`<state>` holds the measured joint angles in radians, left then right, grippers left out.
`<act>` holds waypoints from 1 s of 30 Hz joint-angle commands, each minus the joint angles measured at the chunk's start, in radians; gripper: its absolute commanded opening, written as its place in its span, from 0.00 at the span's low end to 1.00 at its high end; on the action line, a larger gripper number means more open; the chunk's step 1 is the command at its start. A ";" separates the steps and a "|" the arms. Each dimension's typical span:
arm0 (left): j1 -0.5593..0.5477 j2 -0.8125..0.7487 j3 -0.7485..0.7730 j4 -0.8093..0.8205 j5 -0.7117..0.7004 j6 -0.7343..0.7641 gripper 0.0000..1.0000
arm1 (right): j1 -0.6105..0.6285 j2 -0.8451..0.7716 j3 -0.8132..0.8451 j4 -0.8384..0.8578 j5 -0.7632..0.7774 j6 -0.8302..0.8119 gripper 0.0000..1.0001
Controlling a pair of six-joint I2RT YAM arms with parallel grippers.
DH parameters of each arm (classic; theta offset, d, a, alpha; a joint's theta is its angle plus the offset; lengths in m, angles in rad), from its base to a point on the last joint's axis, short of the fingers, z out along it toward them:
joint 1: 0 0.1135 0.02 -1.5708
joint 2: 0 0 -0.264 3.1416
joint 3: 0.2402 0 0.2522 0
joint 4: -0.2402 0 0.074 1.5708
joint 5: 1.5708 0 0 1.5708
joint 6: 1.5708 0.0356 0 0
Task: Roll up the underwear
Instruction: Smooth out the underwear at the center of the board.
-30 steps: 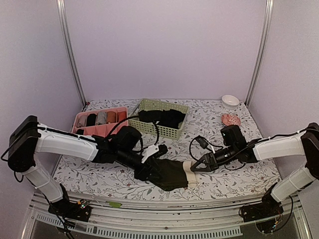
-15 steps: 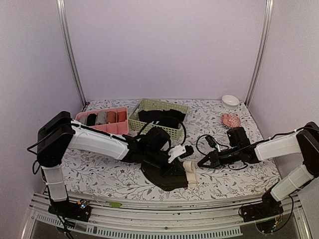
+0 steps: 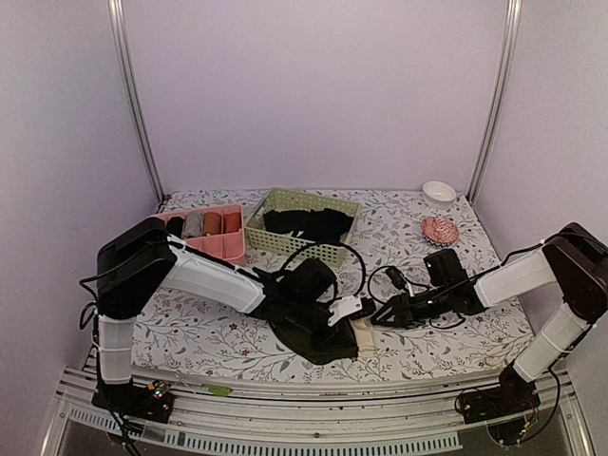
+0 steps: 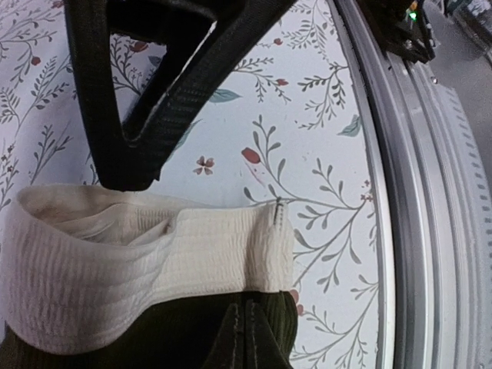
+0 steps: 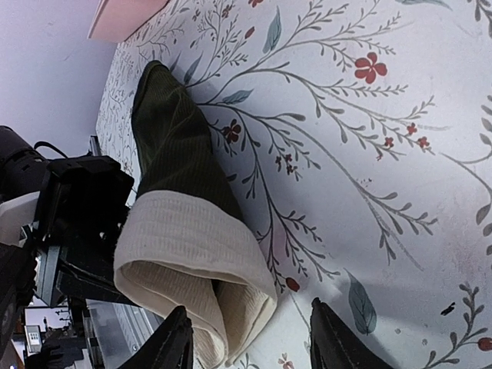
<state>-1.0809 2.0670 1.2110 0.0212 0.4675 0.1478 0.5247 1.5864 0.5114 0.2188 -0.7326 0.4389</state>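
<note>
The underwear (image 3: 318, 338) lies folded on the flowered table near the front edge, dark with a cream waistband (image 3: 362, 334) at its right end. My left gripper (image 3: 344, 311) reaches across and sits on top of it. In the left wrist view the waistband (image 4: 138, 261) and the dark cloth (image 4: 192, 338) fill the bottom of the frame behind my closed fingertips. My right gripper (image 3: 374, 316) is open just right of the waistband. In the right wrist view it (image 5: 250, 342) straddles the folded waistband edge (image 5: 192, 269) without closing on it, and the dark cloth (image 5: 173, 146) runs away behind.
A pink tray (image 3: 220, 249) of small rolled bundles and a green basket (image 3: 313, 250) of black garments stand at the back left. A white bowl (image 3: 439, 191) and a pink object (image 3: 439, 229) sit at the back right. The metal rail (image 4: 407, 192) of the front edge is close by.
My left gripper has swung right toward the waistband. The garment lies much as it did before. My right gripper has edged slightly left, staying by the waistband.
</note>
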 commanded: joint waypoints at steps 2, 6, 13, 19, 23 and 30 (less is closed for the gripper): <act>-0.010 0.019 -0.009 -0.015 0.042 0.018 0.01 | 0.030 0.037 0.028 0.026 0.023 -0.042 0.54; -0.008 0.019 -0.016 -0.017 0.052 0.022 0.00 | 0.046 0.052 0.048 0.026 0.026 -0.052 0.59; -0.009 0.025 -0.025 -0.017 0.072 0.019 0.00 | 0.051 0.098 0.096 0.019 0.065 -0.052 0.60; -0.009 0.024 -0.037 -0.013 0.083 0.016 0.00 | 0.053 0.127 0.136 0.012 0.143 -0.036 0.60; -0.008 0.024 -0.051 -0.005 0.093 0.016 0.00 | 0.023 0.150 0.144 0.031 0.177 0.007 0.56; -0.009 0.036 -0.063 -0.010 0.108 0.016 0.00 | -0.002 0.207 0.166 0.001 0.181 -0.021 0.52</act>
<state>-1.0809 2.0735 1.1652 0.0147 0.5468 0.1570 0.5335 1.7393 0.6571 0.2569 -0.6037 0.4339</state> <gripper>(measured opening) 0.006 0.524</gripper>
